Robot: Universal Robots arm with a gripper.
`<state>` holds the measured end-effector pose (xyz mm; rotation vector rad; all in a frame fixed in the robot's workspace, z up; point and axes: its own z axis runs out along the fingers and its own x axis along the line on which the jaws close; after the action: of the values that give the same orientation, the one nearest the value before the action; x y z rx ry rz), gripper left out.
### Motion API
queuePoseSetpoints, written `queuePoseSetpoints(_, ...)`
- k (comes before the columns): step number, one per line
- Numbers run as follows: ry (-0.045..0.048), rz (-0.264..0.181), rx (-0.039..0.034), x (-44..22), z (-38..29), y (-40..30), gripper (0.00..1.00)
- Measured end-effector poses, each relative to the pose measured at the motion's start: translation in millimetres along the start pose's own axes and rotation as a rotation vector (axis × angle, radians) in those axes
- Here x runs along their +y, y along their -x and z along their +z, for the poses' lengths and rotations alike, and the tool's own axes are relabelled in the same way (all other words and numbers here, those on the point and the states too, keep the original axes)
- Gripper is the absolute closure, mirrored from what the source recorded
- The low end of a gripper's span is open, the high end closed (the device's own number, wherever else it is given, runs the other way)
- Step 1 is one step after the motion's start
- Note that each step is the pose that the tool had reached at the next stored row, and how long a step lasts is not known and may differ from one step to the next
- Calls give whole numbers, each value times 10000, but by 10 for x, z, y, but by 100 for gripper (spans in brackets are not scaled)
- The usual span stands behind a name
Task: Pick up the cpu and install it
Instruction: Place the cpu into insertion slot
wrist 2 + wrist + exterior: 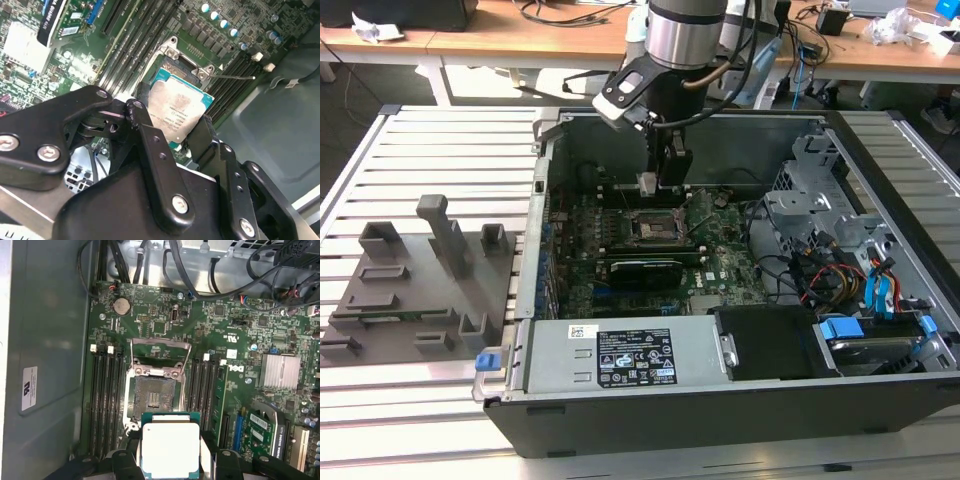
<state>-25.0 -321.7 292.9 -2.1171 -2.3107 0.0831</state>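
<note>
Inside the open computer case (720, 420), the gripper (660, 180) is hanging over the green board (720, 265) and squeezing the cpu (646, 184) by two opposite edges between its black fingers (150, 142). In the second wrist view the cpu (181, 111) is showing its silvery plate and thin green rim, floating clear of the board and not seated. In the exterior view it is sitting at twelve o'clock from the open socket (650, 228). The socket's bare contacts (152, 397) are showing in the first wrist view. At six o'clock from the socket a labelled metal box (555, 365) is lying. At three o'clock coloured cables (840, 280) are bunching. At nine o'clock of the case a grey tray (420, 300) is resting on the slatted table (450, 135)
</note>
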Motion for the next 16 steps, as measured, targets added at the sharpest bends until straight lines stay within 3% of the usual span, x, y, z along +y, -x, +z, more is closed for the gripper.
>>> queuePoseSetpoints(3, 0, 3, -1, 4, 59, -4, 45)
queuePoseSetpoints(16, -15, 221, -3, 88, 135, -1, 45)
